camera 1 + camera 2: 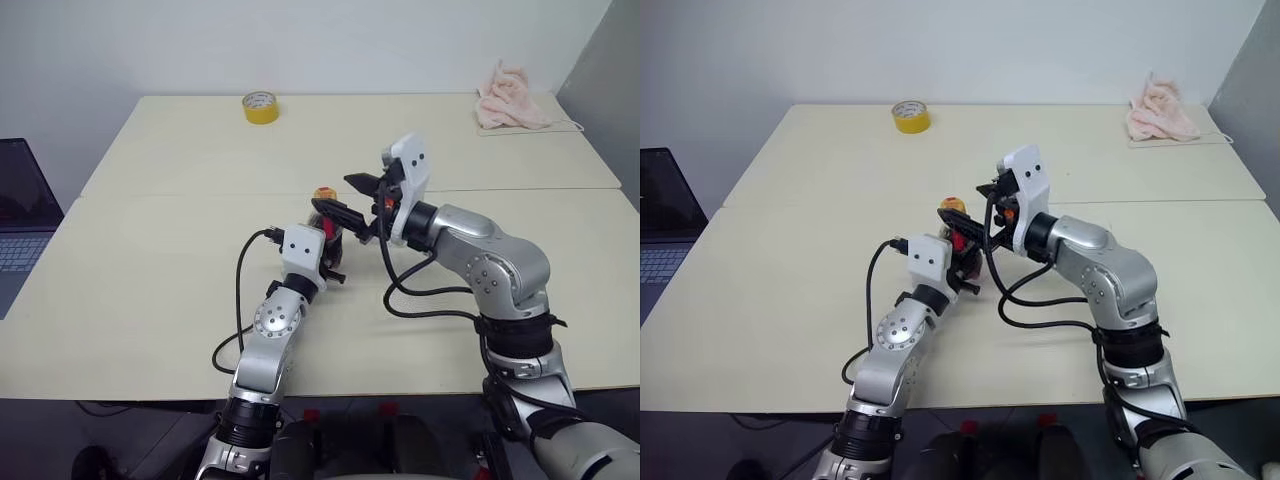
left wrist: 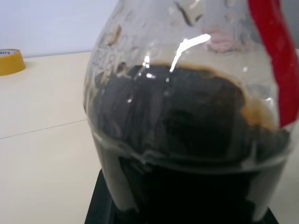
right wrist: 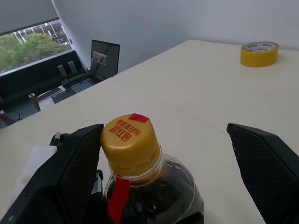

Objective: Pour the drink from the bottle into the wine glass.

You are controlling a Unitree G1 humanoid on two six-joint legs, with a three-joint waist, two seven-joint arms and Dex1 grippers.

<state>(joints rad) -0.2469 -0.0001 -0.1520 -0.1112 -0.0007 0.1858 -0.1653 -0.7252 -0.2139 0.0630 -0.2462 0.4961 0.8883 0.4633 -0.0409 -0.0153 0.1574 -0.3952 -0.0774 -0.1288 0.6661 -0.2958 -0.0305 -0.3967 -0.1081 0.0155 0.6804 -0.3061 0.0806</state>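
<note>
On the large cream rectangular table [image 1: 150, 290], the small squat clear plastic bottle [image 3: 152, 186] of dark brown drink [image 2: 187, 140] is held upright above the near middle of the tabletop, clamped at its lower body by the left gripper [image 1: 328, 255], whose black fingers are closed narrow on it. The yellow screw cap [image 3: 131, 140] with red lettering is on, so the step in hand is judged to be uncapping. For this to go well, the cap should be centred between the right gripper's fingers before they are closed, and the bottle should be kept steady and vertical by the left arm while the cap is twisted. The right gripper [image 3: 163, 163] is held level, pointing forward and toward the left, with its black fingers [image 3: 268, 163] spread wide on either side of the cap; one finger is just beside the cap, the other stands well apart. The left forearm is raised from below, its gripper pointing forward. A yellow tape roll [image 1: 260, 106] and a pink crumpled cloth [image 1: 508, 98] lie far back.
</note>
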